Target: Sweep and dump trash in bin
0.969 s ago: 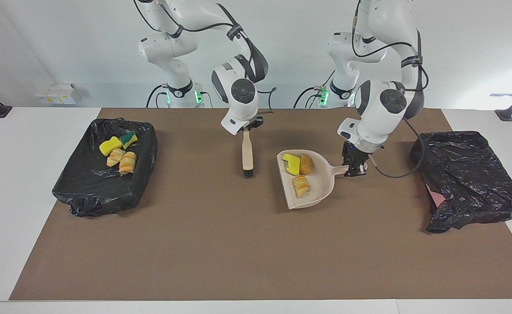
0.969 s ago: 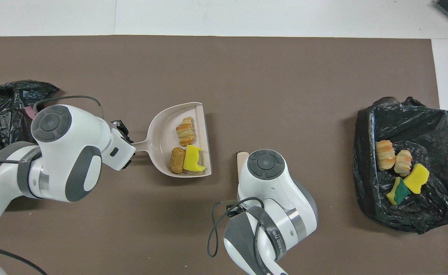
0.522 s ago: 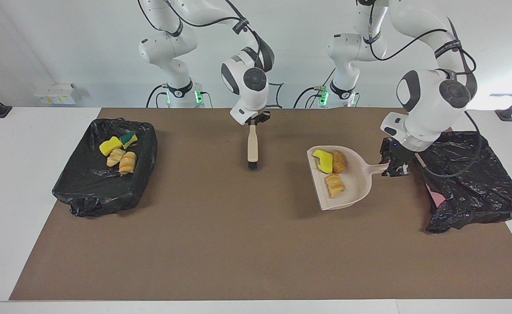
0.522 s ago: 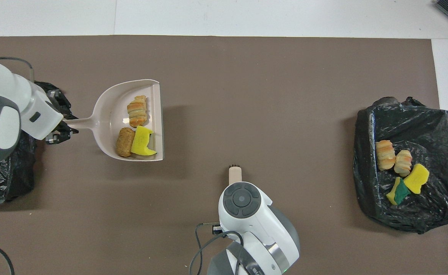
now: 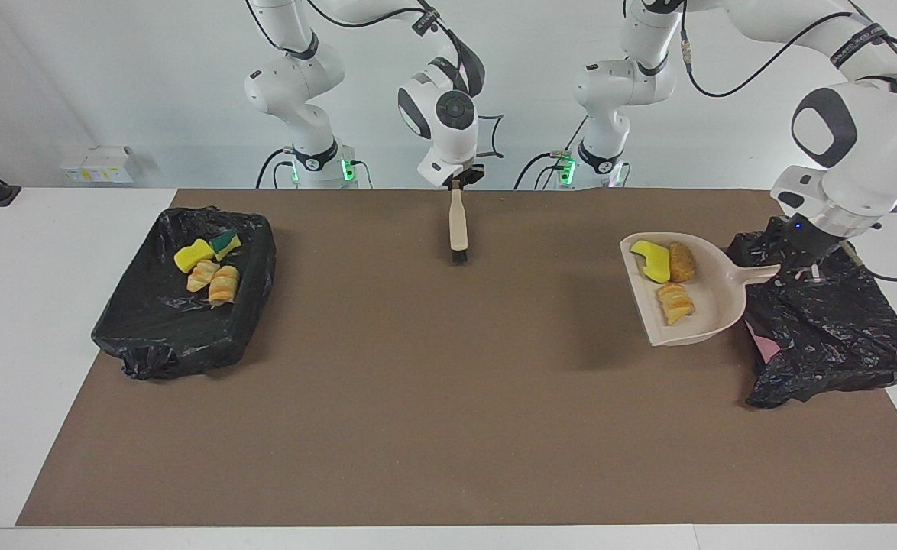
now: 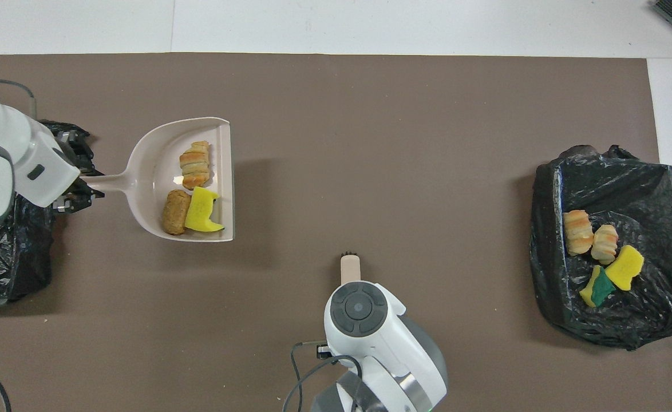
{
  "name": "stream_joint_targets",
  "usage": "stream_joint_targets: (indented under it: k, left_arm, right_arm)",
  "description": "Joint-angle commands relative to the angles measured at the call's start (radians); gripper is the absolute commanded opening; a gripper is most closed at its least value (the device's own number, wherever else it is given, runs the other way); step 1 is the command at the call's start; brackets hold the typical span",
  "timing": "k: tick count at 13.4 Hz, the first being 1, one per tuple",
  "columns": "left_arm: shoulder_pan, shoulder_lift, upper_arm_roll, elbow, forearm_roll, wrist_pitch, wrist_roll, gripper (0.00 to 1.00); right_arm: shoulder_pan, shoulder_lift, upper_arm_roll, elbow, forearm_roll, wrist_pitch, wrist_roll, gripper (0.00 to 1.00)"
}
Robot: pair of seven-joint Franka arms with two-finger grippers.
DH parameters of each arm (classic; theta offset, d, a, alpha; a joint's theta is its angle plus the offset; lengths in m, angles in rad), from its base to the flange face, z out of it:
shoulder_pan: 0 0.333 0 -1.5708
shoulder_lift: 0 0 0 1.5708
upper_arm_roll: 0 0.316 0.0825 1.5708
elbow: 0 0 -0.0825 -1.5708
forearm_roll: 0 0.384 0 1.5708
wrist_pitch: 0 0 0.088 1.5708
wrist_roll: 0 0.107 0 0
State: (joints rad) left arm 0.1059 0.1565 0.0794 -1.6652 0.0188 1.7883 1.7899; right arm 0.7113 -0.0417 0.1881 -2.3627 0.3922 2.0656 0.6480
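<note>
Left hand [image 5: 798,269] grips beige plastic dustpan [image 5: 712,305] w/ trash [image 5: 666,276] level, beside black-bagged bin [image 5: 830,328], prob so nothing spills; right hand [image 5: 460,182] clamps beige brush [image 5: 458,223].

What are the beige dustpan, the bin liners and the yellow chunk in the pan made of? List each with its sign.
Beige dustpan: looks like smooth moulded plastic, matte, one even colour, thin raised rim.
Black bin liners: thin plastic film, glossy, crinkled with bright highlights.
Yellow chunk in the pan: probably sponge foam, dull surface, irregular cut outline; texture is not clear enough to be sure.
</note>
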Motion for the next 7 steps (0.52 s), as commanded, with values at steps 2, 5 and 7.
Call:
stream_joint_targets:
  k: [2,5,7]
  left_arm:
    - [0.115,0.009,-0.010,0.028,0.023,-0.015,0.109,0.00]
    - [0.205,0.008,-0.010,0.028,0.052,0.008,0.166,0.00]
    - [0.250,0.008,-0.010,0.028,0.116,0.064,0.167,0.00]
  right_arm:
    - [-0.003,-0.017,-0.001,-0.044,0.030,0.038,-0.004,0.00]
    - [-0.010,0.003,-0.002,-0.014,0.030,0.012,-0.002,0.24]
    - [-0.013,0.014,-0.003,0.003,0.030,0.011,-0.005,0.88]
